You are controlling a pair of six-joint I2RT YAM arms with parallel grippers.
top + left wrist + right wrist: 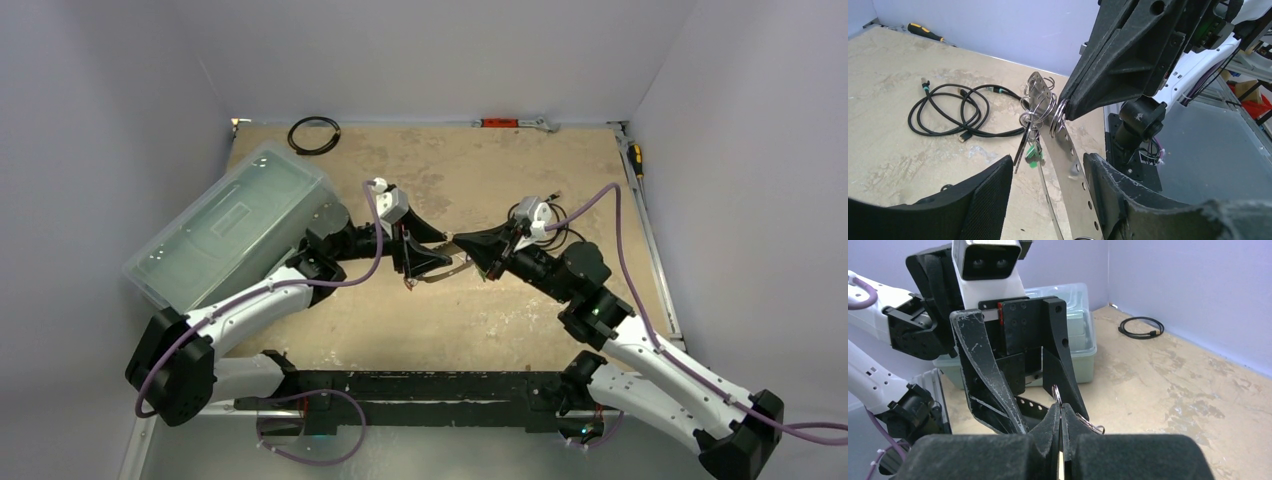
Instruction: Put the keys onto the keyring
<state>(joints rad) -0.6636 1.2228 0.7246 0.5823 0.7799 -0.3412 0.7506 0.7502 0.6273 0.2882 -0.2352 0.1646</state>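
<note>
The keyring (1068, 160) is a silvery metal band with holes. It runs between the wide-apart fingers of my left gripper (1047, 165) and lies against the right-hand finger. From above it shows as a shiny curved strip under the left gripper (438, 248). Several small split rings hang at the band's upper end, one with a green tag (1033, 151). My right gripper (1062, 412) (463, 243) is shut on a small split ring (1055, 392) right at the band's end, fingertip to fingertip with the left gripper.
A clear plastic bin (225, 235) lies behind the left arm. A black coiled cable ring (313, 135) is at the back left. A loose black cable (948, 110) lies behind the right gripper. A screwdriver (635, 158) lies at the right edge.
</note>
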